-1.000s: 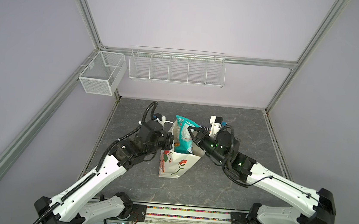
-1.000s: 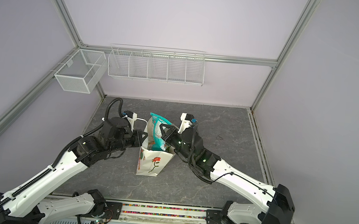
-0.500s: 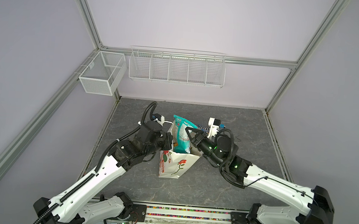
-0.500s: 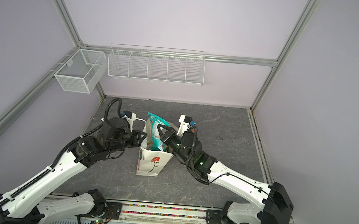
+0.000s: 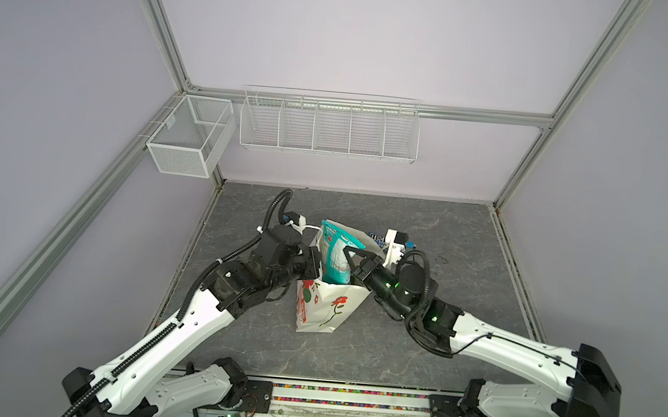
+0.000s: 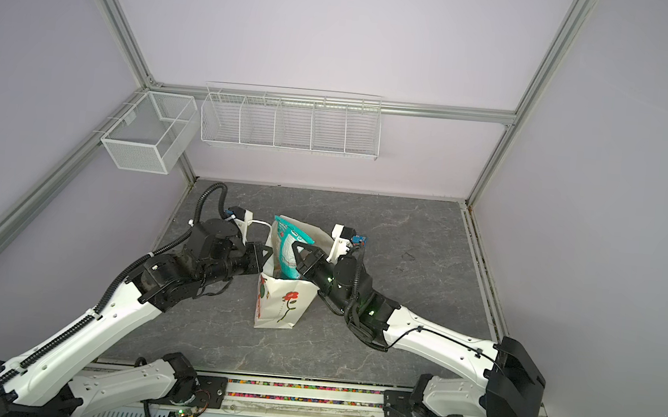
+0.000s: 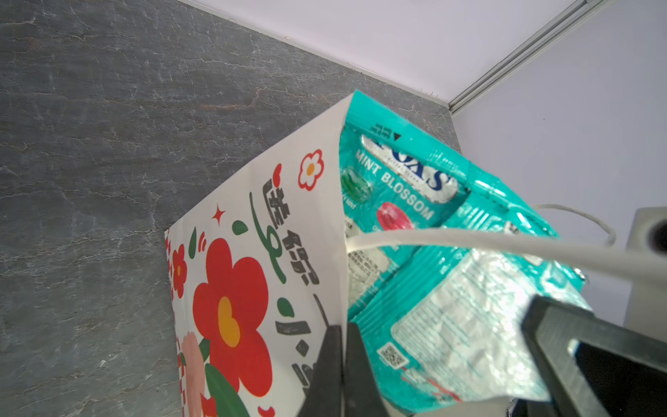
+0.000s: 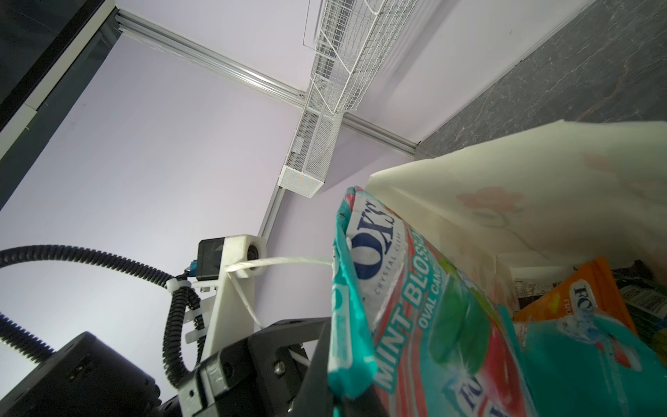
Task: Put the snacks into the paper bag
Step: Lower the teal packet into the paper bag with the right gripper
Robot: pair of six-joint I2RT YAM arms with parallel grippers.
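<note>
my left hand pinches the paper bag at its rim; my right hand is closed thin on the teal bag, which sits half inside the mouth. i worry it tips out over the rim on release.

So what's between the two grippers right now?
The teal bag, sticking up from the paper bag, fills the gap from left gripper to right gripper; both top views show it.

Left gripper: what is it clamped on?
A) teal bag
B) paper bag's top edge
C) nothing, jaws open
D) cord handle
B: in the left wrist view the left gripper is shut on the top edge of the paper bag, and the teal bag stands inside.
</note>
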